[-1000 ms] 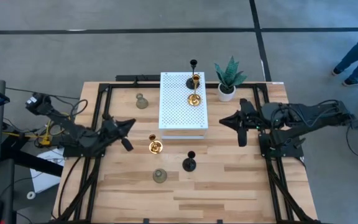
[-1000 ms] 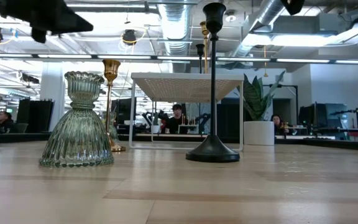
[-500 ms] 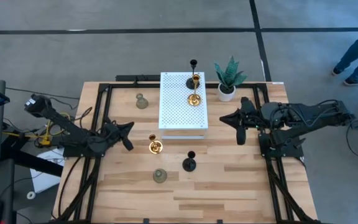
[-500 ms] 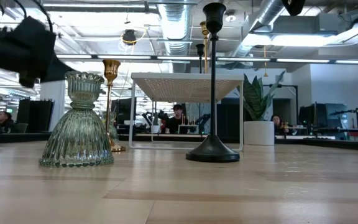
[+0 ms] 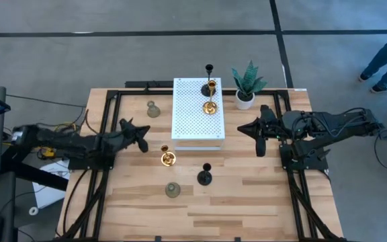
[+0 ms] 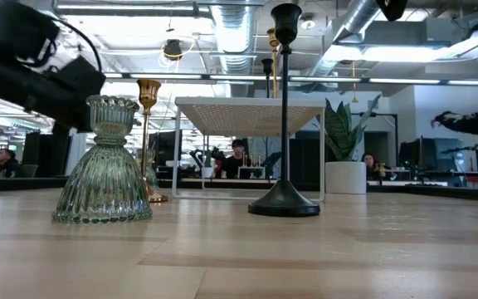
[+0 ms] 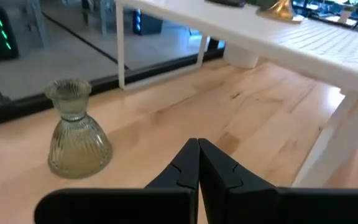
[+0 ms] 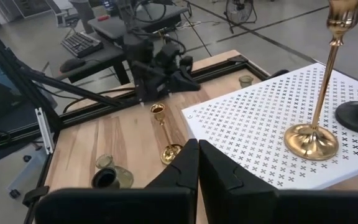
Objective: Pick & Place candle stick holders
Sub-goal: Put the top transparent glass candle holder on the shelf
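From here my left gripper (image 5: 142,132) hangs with its fingers pressed fully together and nothing held, over the table (image 5: 247,195) left of the white perforated shelf (image 5: 195,124), nosing toward the far grey-green holder (image 5: 153,109), which stands near the far left of the table and shows just ahead in my left wrist view. My right gripper (image 5: 242,130) waits off the shelf's right side, also shut and empty. On the shelf's far end stand one gold holder (image 5: 210,106) and, touching or nearly so, one black holder (image 5: 208,88). On the bare wood near the shelf's near edge are the second gold holder (image 5: 168,158), the second black holder (image 5: 204,177) and, nearest of all, the second grey-green holder (image 5: 172,190). I judge the grey-green pair to be ribbed glass: heavy for their bulk, rigid, slick, and likely to chip if knocked, so I would open wide and close on the narrow neck under the flared cup, where the ribs give some bite. The gold and black ones look like metal, stiff and light, but tall and top-heavy on small round bases; I would take the stem low down, just above the base, to keep them from swinging or tipping. The potted plant (image 5: 247,84) beside the shelf's far right corner I leave alone.
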Available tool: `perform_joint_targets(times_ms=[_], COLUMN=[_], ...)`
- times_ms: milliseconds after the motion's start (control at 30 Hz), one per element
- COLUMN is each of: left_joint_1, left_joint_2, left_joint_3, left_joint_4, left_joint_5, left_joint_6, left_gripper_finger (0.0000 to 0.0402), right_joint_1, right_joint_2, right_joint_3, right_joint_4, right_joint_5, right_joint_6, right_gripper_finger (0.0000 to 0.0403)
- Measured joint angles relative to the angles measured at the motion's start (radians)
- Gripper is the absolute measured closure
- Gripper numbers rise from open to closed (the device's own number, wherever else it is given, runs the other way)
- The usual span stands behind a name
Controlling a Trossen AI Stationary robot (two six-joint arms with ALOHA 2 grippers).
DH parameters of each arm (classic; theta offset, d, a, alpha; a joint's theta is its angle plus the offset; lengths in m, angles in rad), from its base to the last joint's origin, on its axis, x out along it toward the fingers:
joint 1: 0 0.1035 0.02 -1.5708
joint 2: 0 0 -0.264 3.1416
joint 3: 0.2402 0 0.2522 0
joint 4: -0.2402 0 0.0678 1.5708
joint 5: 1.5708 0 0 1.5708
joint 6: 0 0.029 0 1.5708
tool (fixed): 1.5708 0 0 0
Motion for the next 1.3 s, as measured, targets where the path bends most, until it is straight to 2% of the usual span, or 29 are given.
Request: perform_joint_targets(times_ms=[100,300,467,633,900,1167,1300], left_joint_1=[0.144,0.332,0.399,0.458,0.638,0.794,0.808], left_joint_2=[0.024,0.077,0.098,0.102,0.126,0.305,0.403], left_joint_3=[0.0,0.0,0.0,0.0,0.001,0.001,0.002], left_joint_4=[-0.001,0.001,0.004,0.019,0.085,0.252,0.332], left_joint_5=[0.135,0.264,0.349,0.406,0.579,0.786,0.821], left_joint_6=[-0.002,-0.014,0.016,0.111,0.142,0.143,0.143], left_gripper_finger=[0.0399,0.0399,0.0397,0.0399,0.0399,0.0399,0.0395], right_joint_1=[-0.005,-0.01,-0.01,-0.01,-0.011,-0.024,-0.04], right_joint_2=[0.0,0.0,0.001,0.001,0.001,0.001,0.002], right_joint_3=[0.0,0.0,0.0,0.0,0.0,0.0,0.0], right_joint_4=[0.0,0.0,0.0,-0.001,-0.001,-0.001,-0.001], right_joint_5=[0.0,0.001,0.001,0.008,0.03,0.03,0.029], right_joint_6=[0.0,0.0,0.0,0.0,0.0,0.0,0.0], right_gripper_finger=[0.0403,0.0403,0.0403,0.0403,0.0403,0.0403,0.0403])
